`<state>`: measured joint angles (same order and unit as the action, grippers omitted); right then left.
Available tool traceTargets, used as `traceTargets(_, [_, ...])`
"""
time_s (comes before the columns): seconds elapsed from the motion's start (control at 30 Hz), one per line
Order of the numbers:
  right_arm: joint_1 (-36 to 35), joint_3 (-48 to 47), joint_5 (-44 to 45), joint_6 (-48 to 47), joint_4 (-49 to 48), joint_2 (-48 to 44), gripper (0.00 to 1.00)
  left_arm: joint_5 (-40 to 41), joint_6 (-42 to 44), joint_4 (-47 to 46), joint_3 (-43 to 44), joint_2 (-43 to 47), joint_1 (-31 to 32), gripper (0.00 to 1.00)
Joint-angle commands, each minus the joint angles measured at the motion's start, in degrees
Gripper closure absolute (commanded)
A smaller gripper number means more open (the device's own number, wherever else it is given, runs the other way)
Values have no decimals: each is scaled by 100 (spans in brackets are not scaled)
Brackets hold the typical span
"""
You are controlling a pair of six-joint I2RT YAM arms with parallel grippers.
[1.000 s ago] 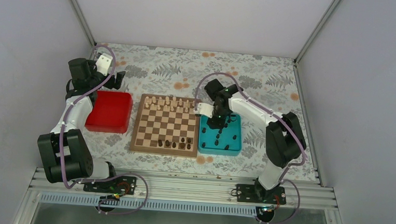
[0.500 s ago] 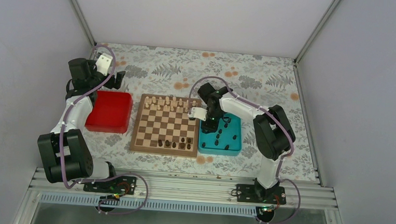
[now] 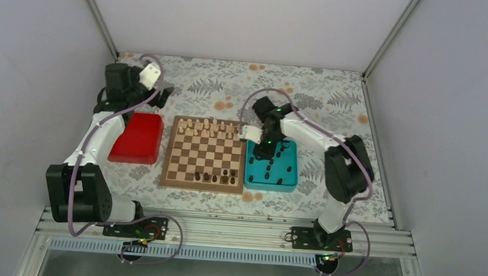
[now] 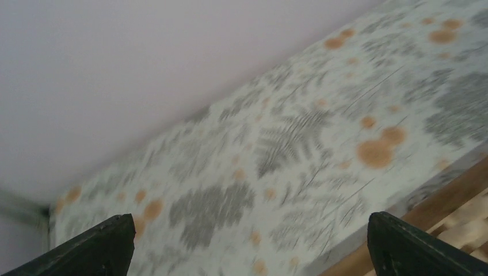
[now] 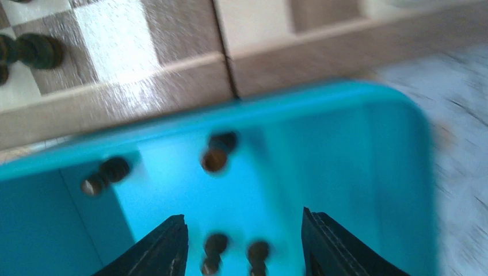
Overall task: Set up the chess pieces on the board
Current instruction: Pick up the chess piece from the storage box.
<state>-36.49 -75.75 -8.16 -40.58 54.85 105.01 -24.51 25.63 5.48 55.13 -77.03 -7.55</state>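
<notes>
Right claw (image 5: 243, 244) hung low over the teal tray (image 3: 270, 186), its jaws partly apart with nothing caught between them, as far as the blurred wrist view allowed. Several dark chess pieces (image 5: 216, 156) lay loose on the tray floor beneath it. A few more stood along the near row of the board (image 3: 192, 151), which sat just left of the tray; pale pieces (image 3: 207, 128) lined its far rows. Left claw (image 4: 253, 247) was spread wide and empty above the floral counter (image 4: 288, 144), beyond the red tray (image 3: 138, 138).
</notes>
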Motion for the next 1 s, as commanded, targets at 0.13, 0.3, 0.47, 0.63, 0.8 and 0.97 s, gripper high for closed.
traceTargets(0.13, [1541,309,-128,-238,-46,-1490,30,561,1232,1917,2325,-536,2041,0])
traceTargets(0.3, [2862,549,-353,-273,-542,-1635,0,1460,2019,2918,3203,-1256,3714,0])
traceTargets(0.47, [3587,607,-601,86,-1006,-1659,0,1484,2380,4185,4073,-2176,4735,0])
traceTargets(0.63, [3595,945,-442,397,-1432,-1830,0,1884,2735,4715,4113,-2722,5588,3])
traceTargets(0.8, [3596,1187,-213,600,-1696,-1828,0,2003,2912,5219,4301,-3207,5939,13])
traceTargets(0.97, [3590,1240,-48,691,-1832,-1719,0,1889,2871,6202,5357,-4176,6164,29])
